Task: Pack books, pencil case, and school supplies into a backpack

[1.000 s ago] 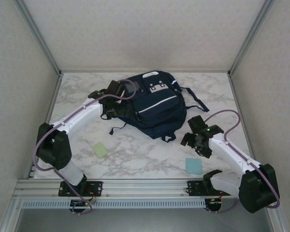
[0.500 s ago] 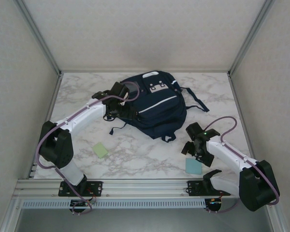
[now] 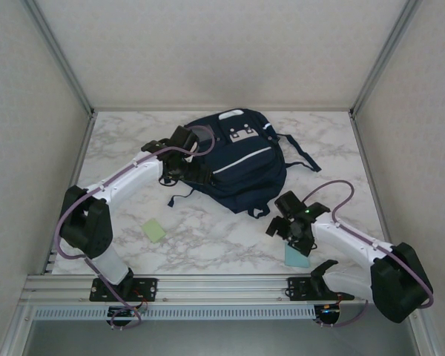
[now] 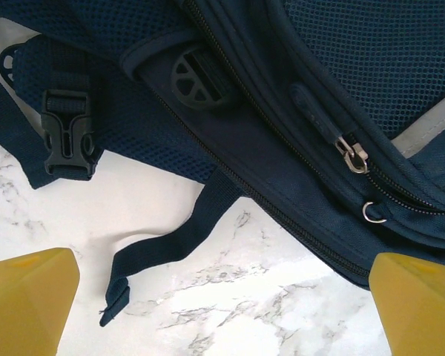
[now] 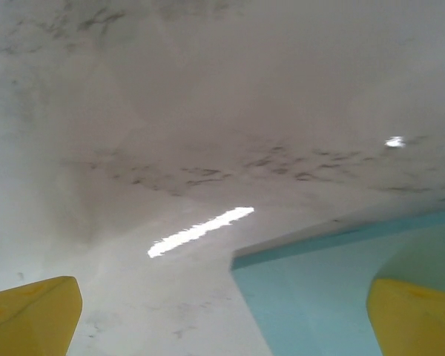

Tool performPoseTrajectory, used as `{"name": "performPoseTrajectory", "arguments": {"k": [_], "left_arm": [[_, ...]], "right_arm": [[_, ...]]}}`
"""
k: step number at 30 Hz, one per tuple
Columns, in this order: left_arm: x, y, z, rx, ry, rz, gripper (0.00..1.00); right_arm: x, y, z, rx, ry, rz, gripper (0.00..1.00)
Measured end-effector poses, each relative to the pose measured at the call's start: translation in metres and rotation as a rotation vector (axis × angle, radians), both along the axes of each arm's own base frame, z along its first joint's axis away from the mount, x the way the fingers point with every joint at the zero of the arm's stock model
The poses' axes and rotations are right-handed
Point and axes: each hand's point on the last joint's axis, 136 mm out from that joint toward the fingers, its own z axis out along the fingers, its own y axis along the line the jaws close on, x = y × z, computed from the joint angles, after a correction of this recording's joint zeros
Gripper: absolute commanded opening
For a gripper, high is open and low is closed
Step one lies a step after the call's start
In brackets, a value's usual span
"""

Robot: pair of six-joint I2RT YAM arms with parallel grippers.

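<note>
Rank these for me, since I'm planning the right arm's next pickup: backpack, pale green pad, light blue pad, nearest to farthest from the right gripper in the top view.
1. light blue pad: partly under the right gripper, by the near edge.
2. backpack: behind the gripper, mid-table.
3. pale green pad: across on the left side.

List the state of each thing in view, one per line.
backpack: lying on the table, zip open in the left wrist view.
left gripper: open, at the backpack's edge.
right gripper: open, over the light blue pad.
light blue pad: flat on the table, not packed.
pale green pad: flat on the table, not packed.
</note>
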Motion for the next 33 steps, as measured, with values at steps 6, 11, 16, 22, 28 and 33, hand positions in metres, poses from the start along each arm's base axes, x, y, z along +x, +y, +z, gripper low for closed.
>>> {"name": "performPoseTrajectory", "arguments": {"k": [6,11,16,22,28,33], "left_arm": [[0.000,0.000,0.002,-0.004,-0.004,-0.001,1.00],[-0.001,0.000,0.007,-0.010,-0.015,-0.001,1.00],[-0.001,0.000,0.008,-0.011,-0.018,0.000,1.00],[-0.001,0.000,0.008,-0.011,-0.019,-0.001,1.00],[-0.001,0.000,0.008,-0.014,-0.017,-0.002,1.00],[-0.001,-0.001,0.008,-0.018,-0.015,-0.004,1.00]], "right_arm": [[0.002,0.014,-0.008,-0.049,0.041,0.046,0.99],[0.013,0.043,-0.008,-0.079,0.081,0.113,0.99],[0.041,0.112,0.007,0.025,0.004,0.239,0.99],[0.055,0.132,0.030,0.054,-0.063,0.334,0.99],[0.036,0.112,0.025,-0.052,0.030,0.592,0.99],[0.022,0.089,0.002,-0.160,0.150,0.742,0.99]]}}
